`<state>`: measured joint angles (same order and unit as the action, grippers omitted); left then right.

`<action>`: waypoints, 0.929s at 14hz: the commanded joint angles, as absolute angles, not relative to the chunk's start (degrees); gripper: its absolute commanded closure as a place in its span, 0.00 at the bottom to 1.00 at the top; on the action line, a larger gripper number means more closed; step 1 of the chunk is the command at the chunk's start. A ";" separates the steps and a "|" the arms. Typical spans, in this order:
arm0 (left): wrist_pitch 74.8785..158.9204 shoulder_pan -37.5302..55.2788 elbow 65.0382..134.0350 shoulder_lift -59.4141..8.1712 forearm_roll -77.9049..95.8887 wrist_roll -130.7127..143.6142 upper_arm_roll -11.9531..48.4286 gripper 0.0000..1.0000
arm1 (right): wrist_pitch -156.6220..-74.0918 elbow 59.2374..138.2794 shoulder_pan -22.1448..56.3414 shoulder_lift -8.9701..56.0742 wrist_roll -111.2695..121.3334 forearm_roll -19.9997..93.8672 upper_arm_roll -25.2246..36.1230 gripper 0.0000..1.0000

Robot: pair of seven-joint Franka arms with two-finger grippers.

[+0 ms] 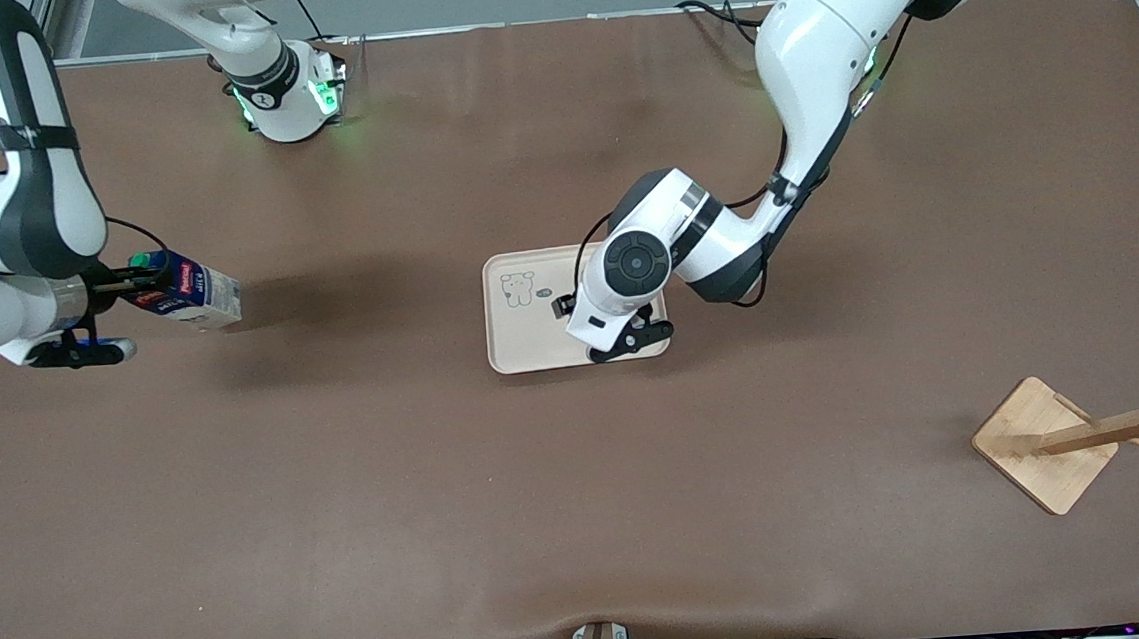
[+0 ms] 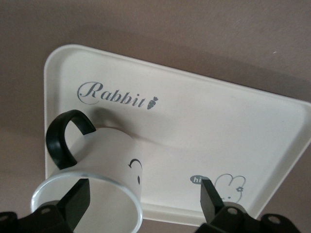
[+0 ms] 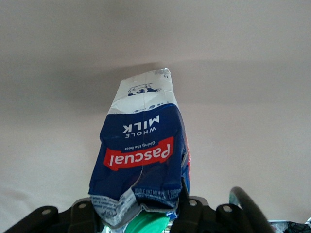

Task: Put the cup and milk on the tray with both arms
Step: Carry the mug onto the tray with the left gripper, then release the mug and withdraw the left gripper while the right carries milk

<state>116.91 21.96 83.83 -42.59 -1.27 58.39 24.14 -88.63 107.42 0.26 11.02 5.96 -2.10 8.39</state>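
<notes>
The cream tray (image 1: 521, 348) lies mid-table. My left arm's hand (image 1: 619, 306) hangs over the tray's end toward the left arm and hides the cup in the front view. In the left wrist view the white smiley cup (image 2: 114, 155) stands on the tray (image 2: 218, 121) near its edge. My left gripper (image 2: 143, 184) is open, with one finger inside the cup and the other well clear of it. My right gripper (image 1: 126, 280) is shut on the top of the blue milk carton (image 1: 192, 291), held tilted above the bare table at the right arm's end. The carton (image 3: 143, 150) is in the middle of the right wrist view, in the right gripper (image 3: 136, 204).
A wooden peg stand (image 1: 1044, 442) with a square base lies toward the left arm's end, nearer to the front camera than the tray. The right arm's base (image 1: 288, 99) stands at the table's edge. Brown table (image 1: 390, 472) spreads between milk and tray.
</notes>
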 commanded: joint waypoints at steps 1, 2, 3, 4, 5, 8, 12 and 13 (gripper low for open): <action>111.99 20.49 84.55 -35.53 -2.72 58.71 22.77 0.00 | -85.18 102.94 0.79 10.63 6.59 -2.03 8.17 1.00; 109.88 18.56 84.46 -32.98 -2.72 56.80 22.24 0.00 | -84.03 101.18 1.05 10.63 6.50 -1.59 8.00 1.00; 107.34 16.11 84.55 -30.44 -2.72 52.86 22.24 0.00 | -83.68 100.21 2.45 10.72 5.98 -0.28 7.65 1.00; 104.70 13.47 84.46 -28.24 -2.72 49.43 22.24 0.00 | -83.93 100.11 4.55 10.72 5.11 2.35 7.65 1.00; 102.15 10.40 84.55 -26.12 -2.72 47.22 22.15 0.00 | -84.28 99.93 6.14 10.81 2.23 5.16 7.73 1.00; 97.39 1.52 84.55 -20.85 -3.94 39.67 22.15 0.00 | -86.57 98.18 14.82 11.34 -10.06 8.00 7.65 1.00; 95.89 -5.17 84.46 -16.00 -14.23 26.66 22.32 0.00 | -94.54 96.07 28.62 15.20 -21.08 10.87 7.65 1.00; 95.63 -6.75 84.46 -15.04 -14.24 23.67 22.24 0.00 | -97.35 95.54 31.09 16.60 -23.79 13.86 7.73 1.00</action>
<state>96.20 -4.64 82.69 -17.95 -12.24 28.31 21.85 -94.30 98.15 26.45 13.15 -19.95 10.11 6.86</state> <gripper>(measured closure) 0.000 0.454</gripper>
